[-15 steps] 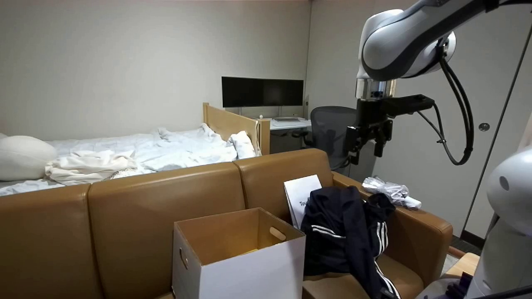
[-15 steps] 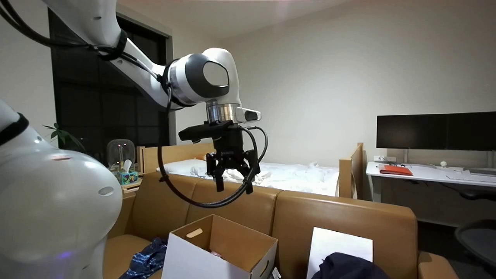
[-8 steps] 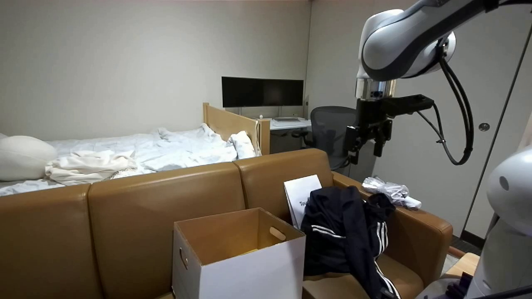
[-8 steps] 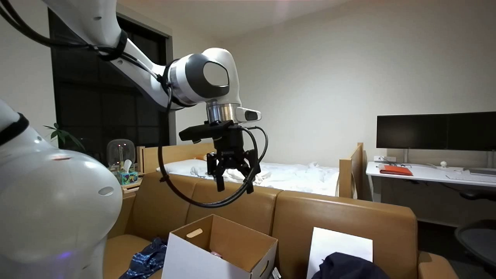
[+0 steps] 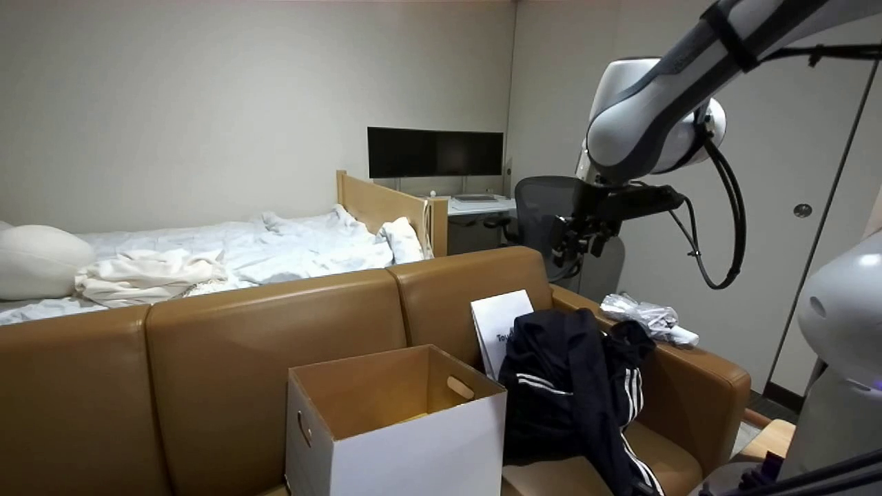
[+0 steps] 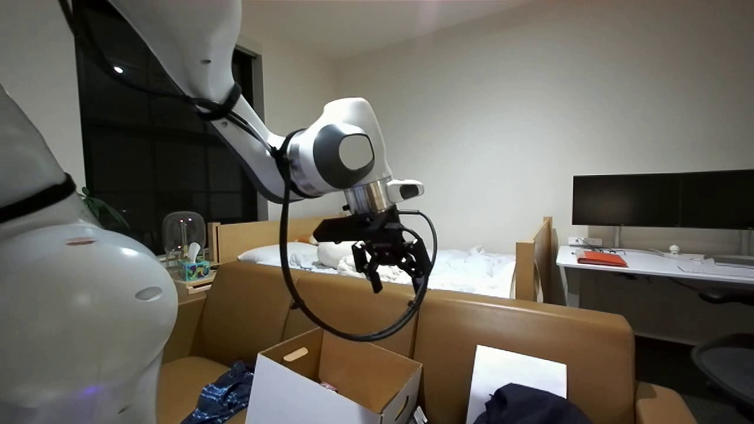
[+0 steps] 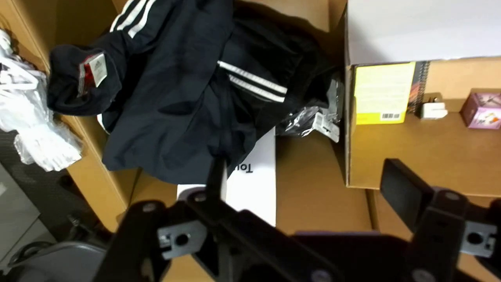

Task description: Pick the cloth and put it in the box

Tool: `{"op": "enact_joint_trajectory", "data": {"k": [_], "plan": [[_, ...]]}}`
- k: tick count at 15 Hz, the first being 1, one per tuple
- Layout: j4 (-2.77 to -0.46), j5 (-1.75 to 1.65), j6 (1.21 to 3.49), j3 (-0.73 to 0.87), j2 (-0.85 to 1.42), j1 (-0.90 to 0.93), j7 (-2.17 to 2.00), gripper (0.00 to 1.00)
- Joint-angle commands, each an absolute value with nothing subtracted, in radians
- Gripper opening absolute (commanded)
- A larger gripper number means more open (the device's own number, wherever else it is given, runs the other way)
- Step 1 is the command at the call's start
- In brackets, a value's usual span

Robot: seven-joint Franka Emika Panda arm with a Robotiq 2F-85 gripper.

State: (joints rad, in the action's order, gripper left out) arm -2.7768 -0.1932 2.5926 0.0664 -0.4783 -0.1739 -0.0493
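A dark navy cloth, a jacket with white stripes (image 5: 579, 386), lies crumpled on the sofa seat against the armrest; it also shows in the wrist view (image 7: 184, 109) and partly in an exterior view (image 6: 530, 406). The white box (image 5: 417, 455), open at the top with a brown inside, stands beside it; it shows in an exterior view (image 6: 306, 394) and the wrist view (image 7: 422, 35). A blue patterned cloth (image 6: 222, 396) lies on the box's other side. My gripper (image 7: 307, 178) is open, empty and tilted, in the air above the sofa in both exterior views (image 5: 579, 252) (image 6: 398, 285).
A white board (image 5: 497, 324) leans on the sofa back (image 5: 275, 331) behind the jacket. A plastic-wrapped white item (image 5: 651, 320) lies on the armrest. Inside the box are a yellow packet (image 7: 383, 90), a white plug (image 7: 433, 110) and a pink carton (image 7: 485, 111). A bed stands behind.
The arm was still between the two earlier moments. Now it has moved lower and the gripper has tilted. The gripper stays open; cloths and box have not moved.
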Motion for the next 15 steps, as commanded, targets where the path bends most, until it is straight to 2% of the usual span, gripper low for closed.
{"op": "enact_joint_trajectory", "data": {"k": [1,10,15], "plan": [[-2.769,-0.22,2.663,0.054,-0.432,-0.213,-0.073,1.0],[-2.757,-0.23,2.677,0.05,-0.413,-0.219,-0.082,1.0],[-2.641,-0.305,2.819,-0.016,-0.242,-0.316,-0.231,1.0]]}}
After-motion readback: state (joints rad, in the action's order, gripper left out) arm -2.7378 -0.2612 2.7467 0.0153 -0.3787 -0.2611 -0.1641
